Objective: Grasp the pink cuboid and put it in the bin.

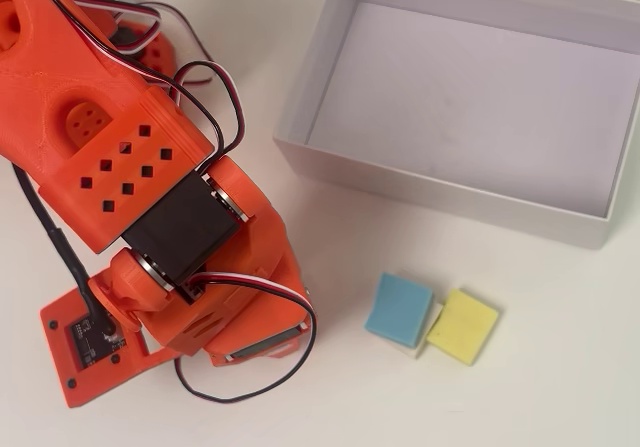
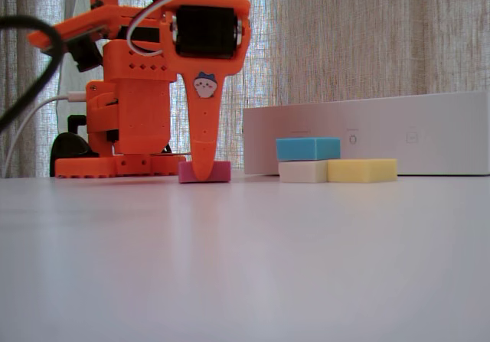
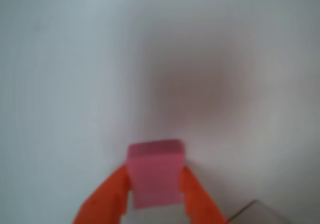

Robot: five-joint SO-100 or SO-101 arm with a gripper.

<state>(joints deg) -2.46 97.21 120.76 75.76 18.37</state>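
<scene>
Nearest the wrist camera, two orange fingers (image 3: 107, 196) close in on the pink cuboid (image 3: 155, 176), one pressed against each of its side faces with no gap showing, so the gripper (image 3: 155, 204) looks closed onto the block across its width, though the view is soft and how firmly it grips cannot be told. In the fixed view, reading from the left, the orange arm base (image 2: 126, 128) stands far back, then the gripper (image 2: 204, 175) comes straight down with its tip at the tabletop, the pink cuboid (image 2: 218, 172) sitting flat on the white table (image 2: 245, 265) behind it. Further right a light blue block (image 2: 308, 148) rests on a white block (image 2: 303, 171), with a yellow block (image 2: 362, 170) touching that one, and the bin (image 2: 383, 131) stands behind them (overhead, its floor is bare and the arm hides the cuboid). The cuboid looks matte, light and probably slightly soft like foam, so it should resist slipping; a hold low on its opposite flat sides, centred, seems best, since a squeeze near an edge might tilt it.
</scene>
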